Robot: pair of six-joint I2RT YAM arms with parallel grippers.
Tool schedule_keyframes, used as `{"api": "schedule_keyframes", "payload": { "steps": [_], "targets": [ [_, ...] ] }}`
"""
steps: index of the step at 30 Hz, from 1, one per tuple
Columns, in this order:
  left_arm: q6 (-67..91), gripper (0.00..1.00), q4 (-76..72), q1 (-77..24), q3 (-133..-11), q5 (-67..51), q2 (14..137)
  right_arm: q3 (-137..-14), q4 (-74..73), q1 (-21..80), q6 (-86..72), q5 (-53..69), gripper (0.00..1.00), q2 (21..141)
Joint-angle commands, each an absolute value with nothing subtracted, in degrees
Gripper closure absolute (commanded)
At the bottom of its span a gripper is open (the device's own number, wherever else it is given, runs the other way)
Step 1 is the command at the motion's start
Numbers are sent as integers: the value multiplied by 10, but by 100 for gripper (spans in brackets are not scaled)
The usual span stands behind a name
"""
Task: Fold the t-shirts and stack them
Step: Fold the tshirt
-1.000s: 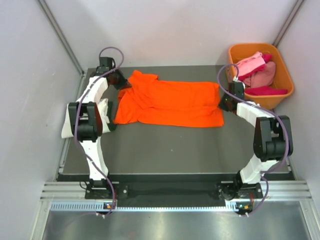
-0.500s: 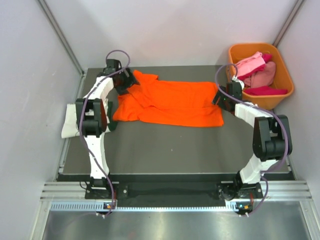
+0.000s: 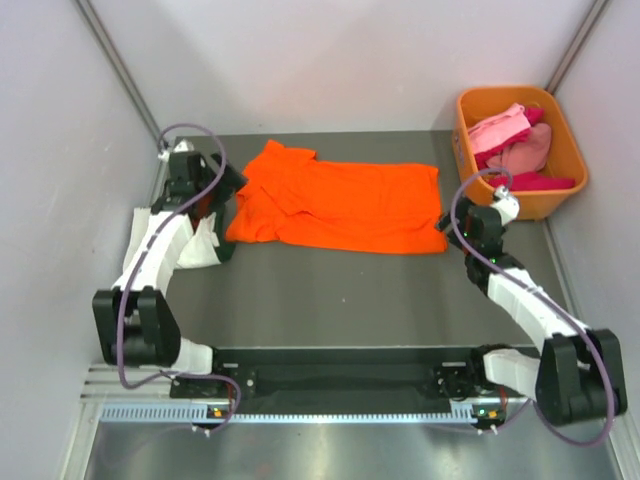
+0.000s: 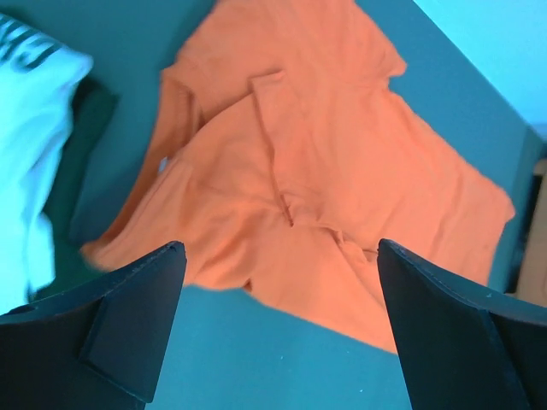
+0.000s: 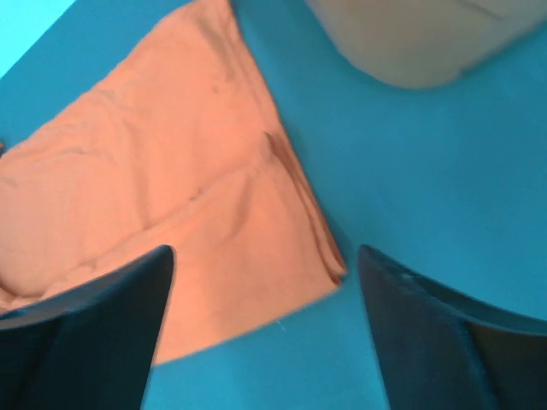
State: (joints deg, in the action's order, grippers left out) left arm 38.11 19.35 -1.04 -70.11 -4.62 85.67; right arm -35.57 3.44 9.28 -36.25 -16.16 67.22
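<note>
While the surface [image 3: 330, 300] carries the orange tee [image 3: 340, 205] crosswise on its far half, seemingly doubled lengthwise and bunched at its left end, the next fold likely goes best if that end is smoothed first. More tees [image 3: 510, 145] sit in the bin [image 3: 568, 190], and a white tee [image 3: 195, 250] lies at the left edge. The left gripper [image 3: 225, 185] and right gripper [image 3: 445, 222] hover by the orange tee's ends, jaws apart and empty; each should pinch both layers.

I see the orange tee [image 3: 340, 205] flat and half-folded, centre-back — white tee [image 4: 26, 154] bunched left, pink and red tees [image 3: 512, 142] heaped far right.
</note>
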Motion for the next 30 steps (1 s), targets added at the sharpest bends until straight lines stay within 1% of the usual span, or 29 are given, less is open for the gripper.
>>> {"api": "schedule_keyframes", "payload": {
  "steps": [1, 3, 5, 7, 11, 17, 27, 28, 30],
  "targets": [
    [420, 6, 135, 15, -607, -31, 810, -308, 33, 98, -448, -196, 18, 615],
    [428, 7, 138, 18, -585, -30, 789, -267, 49, 98, -480, -196, 27, 584],
    [437, 7, 139, 18, -557, -24, 776, -236, 68, 98, -527, -194, 32, 570],
    [443, 7, 134, 18, -541, -13, 759, -230, 69, 98, -554, -192, 36, 577],
    [457, 8, 114, 18, -501, -11, 730, -245, 78, 100, -594, -173, 39, 648],
    [454, 8, 98, 18, -478, -11, 704, -278, 110, 105, -610, -145, 41, 747],
    [439, 8, 120, 20, -489, 12, 700, -292, 147, 112, -657, -174, 43, 825],
    [438, 8, 121, 20, -490, 13, 698, -294, 146, 112, -657, -181, 47, 831],
    [437, 8, 123, 20, -488, 14, 694, -301, 143, 113, -658, -188, 52, 842]
  ]
}}
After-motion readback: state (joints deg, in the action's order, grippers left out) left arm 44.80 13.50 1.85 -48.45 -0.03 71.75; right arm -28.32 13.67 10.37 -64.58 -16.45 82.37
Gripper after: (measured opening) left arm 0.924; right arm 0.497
